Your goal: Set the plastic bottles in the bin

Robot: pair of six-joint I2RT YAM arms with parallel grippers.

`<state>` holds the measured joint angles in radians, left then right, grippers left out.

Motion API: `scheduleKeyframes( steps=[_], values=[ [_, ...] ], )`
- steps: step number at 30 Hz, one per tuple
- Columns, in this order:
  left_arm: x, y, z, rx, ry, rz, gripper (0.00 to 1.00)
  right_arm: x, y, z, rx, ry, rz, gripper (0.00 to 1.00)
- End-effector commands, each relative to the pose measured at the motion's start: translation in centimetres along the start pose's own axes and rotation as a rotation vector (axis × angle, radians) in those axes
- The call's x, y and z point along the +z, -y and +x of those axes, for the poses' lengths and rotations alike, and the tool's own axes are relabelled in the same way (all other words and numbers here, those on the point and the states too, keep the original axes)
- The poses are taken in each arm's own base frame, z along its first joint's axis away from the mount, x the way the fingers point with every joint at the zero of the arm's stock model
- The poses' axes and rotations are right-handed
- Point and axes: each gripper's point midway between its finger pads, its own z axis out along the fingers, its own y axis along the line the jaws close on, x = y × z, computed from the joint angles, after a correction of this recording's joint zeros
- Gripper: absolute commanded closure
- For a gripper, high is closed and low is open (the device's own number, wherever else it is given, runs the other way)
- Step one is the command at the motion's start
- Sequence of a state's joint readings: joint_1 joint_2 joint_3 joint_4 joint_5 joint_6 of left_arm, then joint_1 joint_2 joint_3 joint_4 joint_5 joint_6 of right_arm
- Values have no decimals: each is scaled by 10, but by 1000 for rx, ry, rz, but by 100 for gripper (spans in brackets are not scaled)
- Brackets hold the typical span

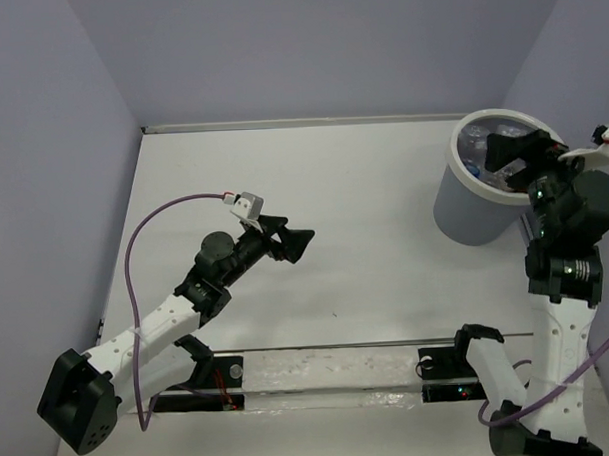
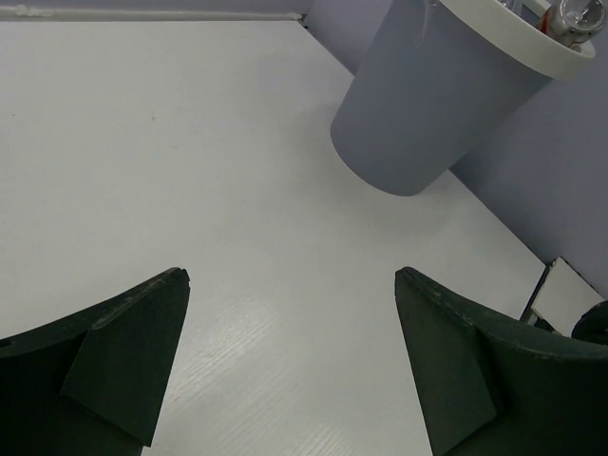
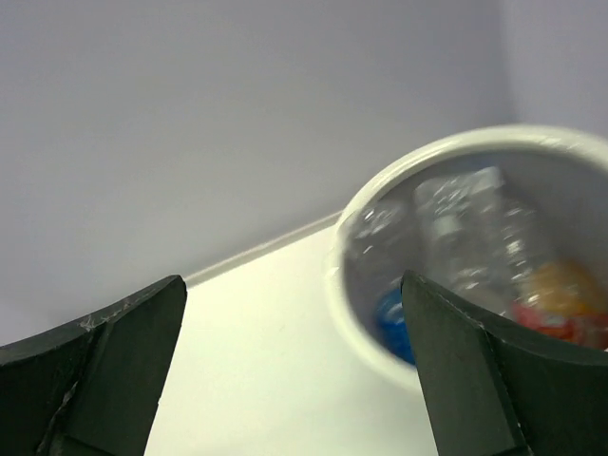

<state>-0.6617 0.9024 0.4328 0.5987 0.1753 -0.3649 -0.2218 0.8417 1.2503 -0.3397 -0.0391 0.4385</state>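
Observation:
The bin (image 1: 462, 204), grey with a thick white rim, stands at the far right of the table; it also shows in the left wrist view (image 2: 427, 104) and the right wrist view (image 3: 353, 313). Inside it lie clear plastic bottles (image 3: 465, 237), a blue label (image 3: 391, 323) and an orange bottle (image 3: 560, 294). My right gripper (image 1: 512, 151) is open and empty, hovering over the bin's rim. My left gripper (image 1: 293, 243) is open and empty above the table's middle, well left of the bin.
A clear strip with black brackets (image 1: 330, 372) lies along the near edge between the arm bases. Lilac walls close the table at the left, back and right. A purple cable (image 1: 149, 228) loops from the left arm.

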Motion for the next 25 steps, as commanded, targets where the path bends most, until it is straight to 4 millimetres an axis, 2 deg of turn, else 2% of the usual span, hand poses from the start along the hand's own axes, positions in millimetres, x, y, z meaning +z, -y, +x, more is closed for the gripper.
scheduleKeyframes(
  steps=[1, 3, 4, 5, 6, 8, 9, 10, 12, 13, 15, 17, 19, 20, 22, 23, 25],
  values=[
    [5, 11, -21, -4, 73, 37, 1, -45, -52, 67, 150, -251, -351, 0],
    [5, 14, -22, -30, 80, 46, 1, -65, -65, 69, 161, -256, -439, 0],
    [6, 15, -24, -43, 82, 50, 1, -76, -74, 79, 171, -303, -516, 0],
    [5, 21, -26, -71, 84, 69, 1, -85, -85, 72, 188, -285, -580, 0],
    [3, 27, -34, -79, 104, 94, 1, -97, -97, 79, 205, -328, -669, 0],
    [0, 40, -47, -102, 130, 138, 1, -112, -112, 73, 228, -327, -778, 0],
    [-5, 48, -58, -102, 155, 163, 1, -122, -124, 59, 239, -288, -855, 0],
    [-8, 55, -71, -97, 184, 183, 1, -133, -131, 57, 225, -294, -918, 0],
    [-16, 65, -89, -90, 227, 209, 1, -142, -139, 45, 213, -265, -970, 0],
    [-23, 71, -107, -70, 261, 215, 1, -145, -145, 38, 196, -250, -1007, 0],
    [-30, 71, -127, -53, 298, 175, 1, -150, -152, 27, 167, -229, -1048, 0],
    [-44, 76, -154, -21, 336, 139, 1, -159, -162, 13, 136, -202, -1111, 0],
    [-60, 79, -167, 4, 343, 114, 1, -170, -169, 3, 111, -164, -1165, 0],
    [-71, 85, -187, 16, 384, 108, 1, -174, -171, -1, 100, -150, -1178, 0],
    [-88, 87, -196, 45, 386, 83, 1, -180, -173, -5, 78, -127, -1189, 0],
    [-97, 88, -207, 72, 414, 68, 1, -186, -177, -9, 64, -116, -1206, 0],
    [-111, 76, -216, 62, 446, -17, 1, -186, -178, -13, 45, -107, -1183, 0]
  ],
)
